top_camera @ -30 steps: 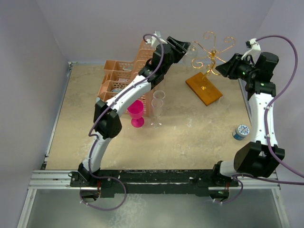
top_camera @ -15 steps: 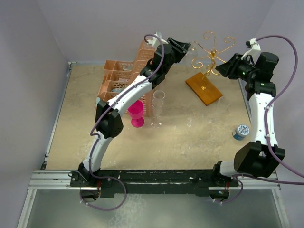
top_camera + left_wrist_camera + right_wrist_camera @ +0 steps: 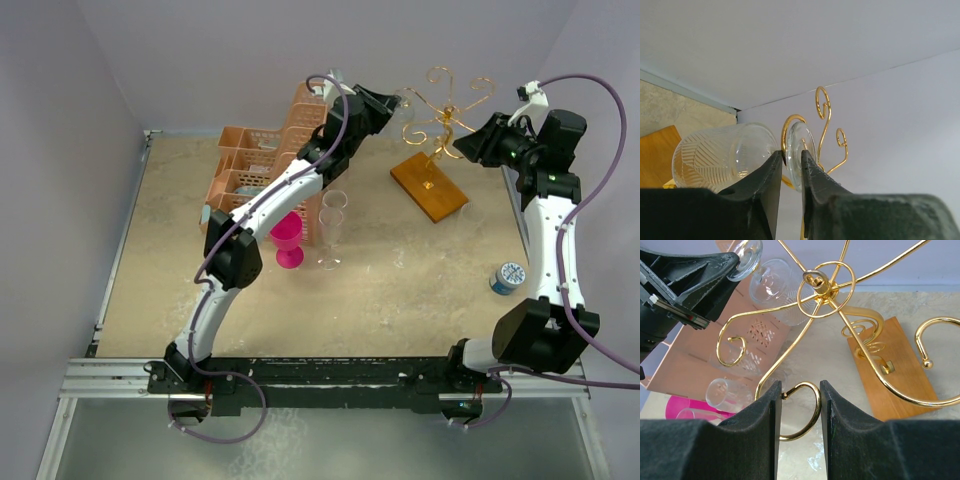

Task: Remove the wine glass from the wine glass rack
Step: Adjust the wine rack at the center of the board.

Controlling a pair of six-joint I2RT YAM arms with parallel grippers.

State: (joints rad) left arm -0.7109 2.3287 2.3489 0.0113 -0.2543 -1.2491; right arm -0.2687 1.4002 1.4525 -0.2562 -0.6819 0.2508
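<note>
Arms meet at the wine glass rack (image 3: 440, 105) in the overhead view, toward the table's far side. Left wrist: the left gripper (image 3: 790, 160) is clenched on the foot of the wine glass (image 3: 725, 157), which is hooked behind a gold curl. Right wrist: the right gripper (image 3: 800, 390) pinches a lower curl. A crooked pull could snag the foot and tip the rack.

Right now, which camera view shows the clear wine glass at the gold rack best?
Left wrist: the wine glass is close, its patterned bowl and foot clear, with the left gripper shut on its foot. Right wrist shows it farther off, among the wine glass rack wires. Top external gives only a faint glint.
</note>
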